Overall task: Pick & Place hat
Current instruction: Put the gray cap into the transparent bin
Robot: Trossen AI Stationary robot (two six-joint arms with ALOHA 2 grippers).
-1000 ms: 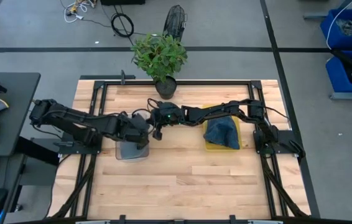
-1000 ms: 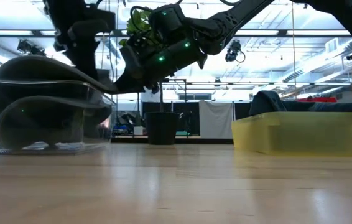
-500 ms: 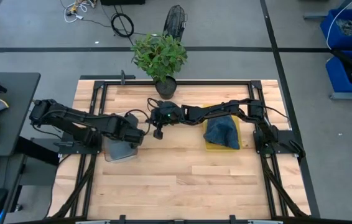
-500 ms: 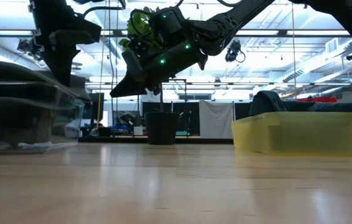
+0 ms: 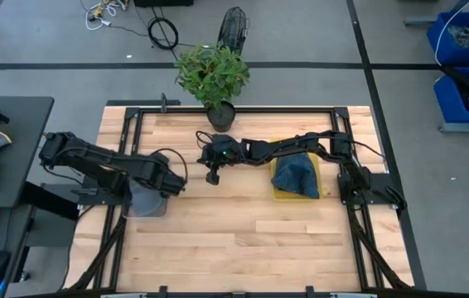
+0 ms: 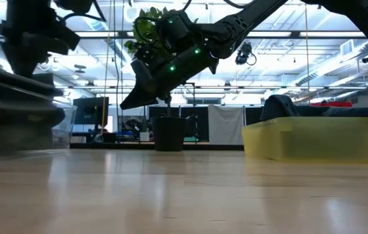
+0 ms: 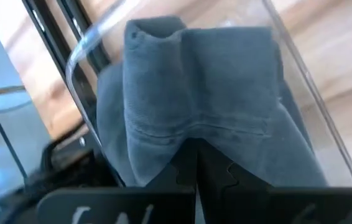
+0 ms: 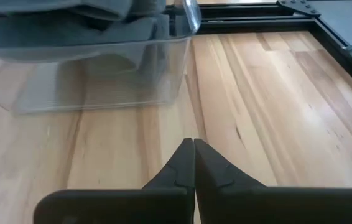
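A blue-grey cloth hat [image 7: 194,81] lies bunched inside a clear plastic bin [image 7: 79,53], which shows in the high view [image 5: 142,205] near the table's left side. My left gripper [image 5: 162,185] is over that bin, shut against the hat. My right gripper [image 5: 212,176] hangs shut above the table's middle, right of the bin and touching nothing. In its wrist view its fingers [image 8: 193,152] point at the bin [image 8: 95,74] from a distance. In the low view the bin [image 6: 15,110] is a blur at the left. My left gripper [image 7: 196,163] presses on the hat's cloth at a lower fold [image 7: 194,134] with its two shut fingers, reaching down into the bin from above. The cloth bunches up around the fingertips, in several layers. Whether the bin's wall is caught between the fingers, I cannot tell.
A yellow bin [image 5: 277,192] holding another dark blue cloth [image 5: 297,175] sits on the table's right half. A potted plant [image 5: 212,79] stands at the far edge, behind my right gripper. Bare wood [image 5: 243,240] lies toward the near edge.
My left gripper has moved toward the table's left edge, staying shut, and the clear bin has slid that way with it. My right gripper has stayed shut and nearly still.
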